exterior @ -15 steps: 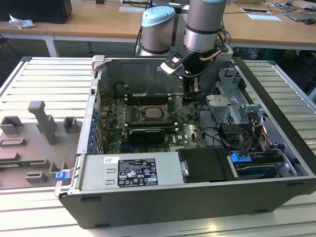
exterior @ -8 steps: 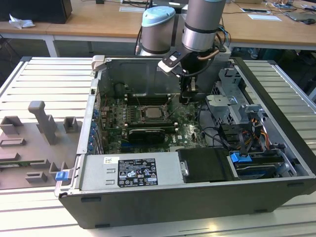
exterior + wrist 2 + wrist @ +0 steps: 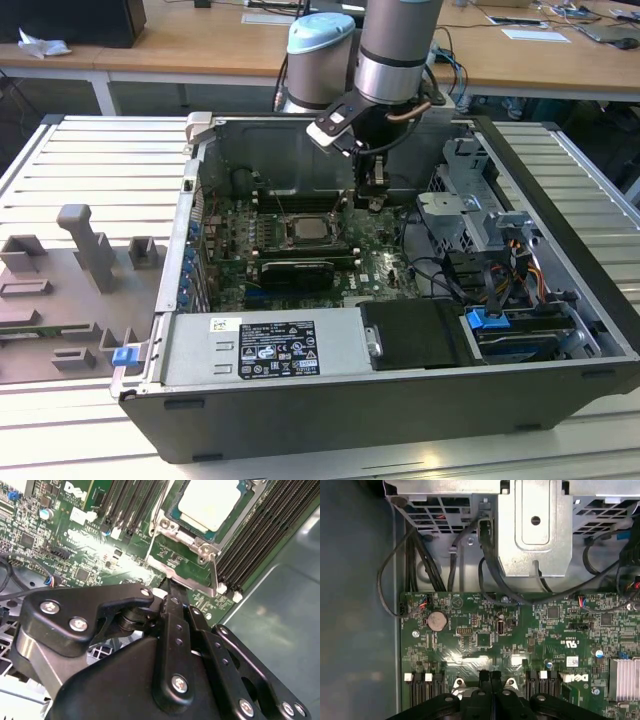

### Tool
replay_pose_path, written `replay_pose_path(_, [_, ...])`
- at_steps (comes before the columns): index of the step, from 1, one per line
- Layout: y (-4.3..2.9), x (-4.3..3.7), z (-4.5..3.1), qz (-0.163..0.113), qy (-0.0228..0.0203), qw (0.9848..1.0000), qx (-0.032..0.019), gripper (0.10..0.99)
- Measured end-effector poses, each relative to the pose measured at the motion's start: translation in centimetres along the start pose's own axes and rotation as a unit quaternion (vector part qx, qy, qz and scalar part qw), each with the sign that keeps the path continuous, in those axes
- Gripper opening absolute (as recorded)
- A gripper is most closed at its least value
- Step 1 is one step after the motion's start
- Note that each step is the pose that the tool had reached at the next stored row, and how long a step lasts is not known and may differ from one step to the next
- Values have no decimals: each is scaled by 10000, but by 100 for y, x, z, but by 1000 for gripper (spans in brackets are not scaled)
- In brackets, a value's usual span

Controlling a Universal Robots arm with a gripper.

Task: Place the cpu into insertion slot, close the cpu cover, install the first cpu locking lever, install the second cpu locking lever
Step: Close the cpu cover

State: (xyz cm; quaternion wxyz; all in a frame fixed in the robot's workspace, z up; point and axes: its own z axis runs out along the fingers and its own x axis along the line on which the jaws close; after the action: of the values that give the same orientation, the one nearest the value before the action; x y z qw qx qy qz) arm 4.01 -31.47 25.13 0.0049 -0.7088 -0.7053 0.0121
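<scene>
The cpu (image 3: 210,502) is a small flat square with a pale, matte silver-grey metal top. It sits in the dark-framed insertion slot (image 3: 176,517), with the thin silvery cpu cover (image 3: 187,536) lying around its edge. My gripper (image 3: 172,587) is pressed shut, the two black fingers meeting along a thin seam in the first wrist view (image 3: 490,676), and I see nothing held between them. The chip lies apart from my fingertips, past a strip of glossy green circuit board (image 3: 520,640). A thin wire locking lever (image 3: 215,572) runs from the cover's corner towards my tips. In the exterior view I hang (image 3: 372,200) near the chip (image 3: 305,230), on that view's right of it, inside the dark grey case (image 3: 300,420).
</scene>
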Motion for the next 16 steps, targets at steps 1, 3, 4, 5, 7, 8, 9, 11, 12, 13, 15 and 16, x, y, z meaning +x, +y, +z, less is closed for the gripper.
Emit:
replay_pose_path(1, [-13,0,0,-1,0,10000,0,106])
replay_pose_path(3, [-89,-1,2,1,0,10000,-1,106])
replay_pose_path(4, [-141,-1,3,0,0,10000,-2,106])
replay_pose_path(5, [-191,-1,5,1,0,10000,-2,106])
replay_pose_path(7, [-288,-1,16,1,0,10000,-3,106])
replay_pose_path(8, [-320,-1,35,0,-1,10000,-3,106])
replay_pose_path(9, [-340,-1,56,0,-1,10000,-3,106])
replay_pose_path(11, [-381,-1,100,0,-1,10000,-3,106])
replay_pose_path(12, [-415,-2,104,0,-3,10000,-2,106])
replay_pose_path(13, [-449,0,110,0,-1,10000,-3,106])
replay_pose_path(15, [-536,5,123,-27,-2,10000,-3,106])
replay_pose_path(16, [-541,6,127,-61,-3,10000,-5,106])
